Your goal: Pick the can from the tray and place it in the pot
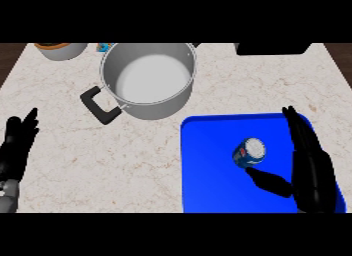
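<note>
A blue and white can [250, 152] stands on the blue tray [208, 165] at the lower right. My right hand [309, 165] hovers over the tray just right of the can, fingers straight and pointing away, thumb [267, 181] spread toward the can's near side; it is open and not touching the can. The steel pot [148, 80] with black handles sits at the upper middle, empty inside. My left hand [13, 147] rests open at the left edge, fingers up.
A grey bowl with an orange rim [59, 49] sits at the far left back. A small blue item [105, 47] lies behind the pot. A black object [273, 48] is at the back right. The marble counter [98, 160] lies between pot and tray.
</note>
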